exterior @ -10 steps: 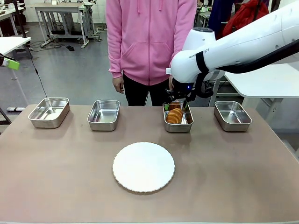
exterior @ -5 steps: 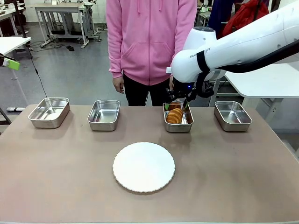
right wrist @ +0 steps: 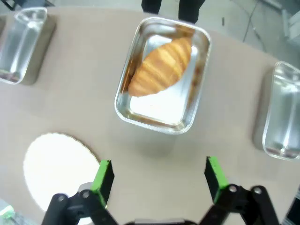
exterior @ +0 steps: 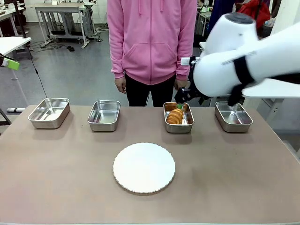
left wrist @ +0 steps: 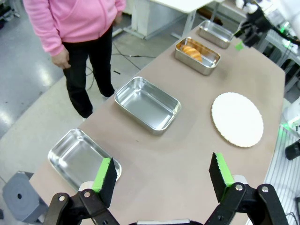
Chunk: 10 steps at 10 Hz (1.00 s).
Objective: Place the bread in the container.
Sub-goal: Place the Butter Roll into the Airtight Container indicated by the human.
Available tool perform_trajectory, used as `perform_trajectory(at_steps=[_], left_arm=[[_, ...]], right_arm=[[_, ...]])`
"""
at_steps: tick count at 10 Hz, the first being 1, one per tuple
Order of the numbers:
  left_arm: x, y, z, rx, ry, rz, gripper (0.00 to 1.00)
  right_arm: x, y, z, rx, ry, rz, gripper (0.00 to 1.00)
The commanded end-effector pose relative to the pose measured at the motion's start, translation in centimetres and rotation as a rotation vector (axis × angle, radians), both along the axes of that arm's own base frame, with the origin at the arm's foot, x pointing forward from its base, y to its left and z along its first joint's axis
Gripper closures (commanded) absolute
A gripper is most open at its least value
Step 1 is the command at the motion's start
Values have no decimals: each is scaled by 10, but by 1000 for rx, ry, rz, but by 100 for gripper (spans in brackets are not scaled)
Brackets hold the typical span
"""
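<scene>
Four pans: we count four alike stainless-steel pans in a row along the far side of the table point(exterior: 56, 187), with a round white plate point(exterior: 144, 167) nearer us in the middle.
Croissant: we see the croissant point(exterior: 175, 116) lying inside the container point(exterior: 178, 125), the third pan from our left; it sits toward the far-left part of the pan, one tapered end near the far rim, nothing holding it.
Right gripper: our right gripper point(right wrist: 159, 180) is spread wide with nothing between its green pads point(right wrist: 104, 176), hanging above the near rim of the container and apart from the croissant.
Left gripper: our left gripper point(left wrist: 162, 172) is also spread and empty, over the left end of the table near the leftmost pan point(left wrist: 79, 157), well apart from the work.
Person: a person in a pink hoodie point(exterior: 152, 37) stands at the far side, hands at their sides, just behind the container.
Step in hand: we judge the placing done and the retreat to be what remains.
Doing it well: we would lift the right arm straight clear before swinging it, so the fingers do not clip the rolled rim and drag the pan.
Watch: we would keep the jaws wide and the arm away from the person's hands.
</scene>
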<state>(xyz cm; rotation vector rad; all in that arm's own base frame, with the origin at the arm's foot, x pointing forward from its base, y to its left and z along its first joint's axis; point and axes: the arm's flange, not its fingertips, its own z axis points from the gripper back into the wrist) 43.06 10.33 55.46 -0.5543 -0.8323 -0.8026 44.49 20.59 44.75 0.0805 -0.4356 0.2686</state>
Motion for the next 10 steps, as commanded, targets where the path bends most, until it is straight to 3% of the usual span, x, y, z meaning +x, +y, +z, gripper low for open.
perform_trajectory(at_steps=[1,4,6,7,8,10], left_arm=[[-1,0,0,-6,2,-3,0],[-1,0,0,-6,2,-3,0],[-1,0,0,-6,2,-3,0],[-1,0,0,-6,2,-3,0],[-1,0,0,-6,2,-3,0],[-1,0,0,-6,2,-3,0]], right_arm=[[-58,-14,1,30,-92,16,0],[-92,-27,-12,35,-93,37,0],[-93,-30,-19,35,-81,35,0],[-87,-32,-21,6,-39,35,0],[-83,-19,-5,7,-84,16,0],[-83,-19,-5,7,-84,16,0]])
